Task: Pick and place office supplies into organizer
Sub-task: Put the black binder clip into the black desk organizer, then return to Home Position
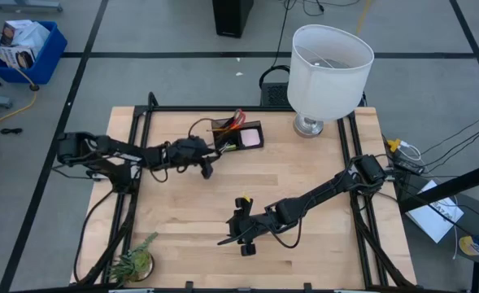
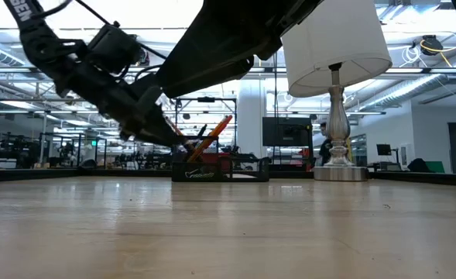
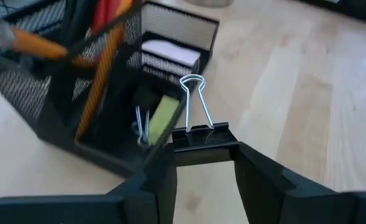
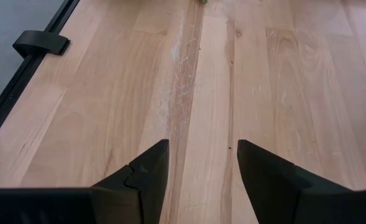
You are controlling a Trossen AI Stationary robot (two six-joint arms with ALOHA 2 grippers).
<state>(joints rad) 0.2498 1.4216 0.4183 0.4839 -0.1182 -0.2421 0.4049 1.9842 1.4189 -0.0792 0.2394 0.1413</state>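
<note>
The black mesh organizer [image 1: 237, 134] stands at the table's far middle. Orange pencils [image 3: 99, 74], a red-handled item, a pale sticky-note pad [image 3: 170, 53], a yellow-green eraser [image 3: 163, 117] and a small clip [image 3: 141, 127] sit inside it. My left gripper [image 1: 215, 150] hovers just beside the organizer's near left corner, shut on a black binder clip [image 3: 202, 135]. My right gripper [image 1: 227, 238] hangs open over bare wood near the table's middle front, with nothing between its fingers [image 4: 148, 171]. My left gripper pinches the binder clip's black body [image 3: 204, 142] between its two fingertips, one on each end of the body. The clip's wire handles [image 3: 195, 93] stick out ahead of the fingers toward the organizer. The clip is lifted clear of the table.
A white-shaded lamp [image 1: 328, 69] stands at the far right of the table. A small green plant [image 1: 133, 260] sits at the near left corner. Black frame rails [image 1: 141, 122] run along the table's edges. Open wood lies between the two arms.
</note>
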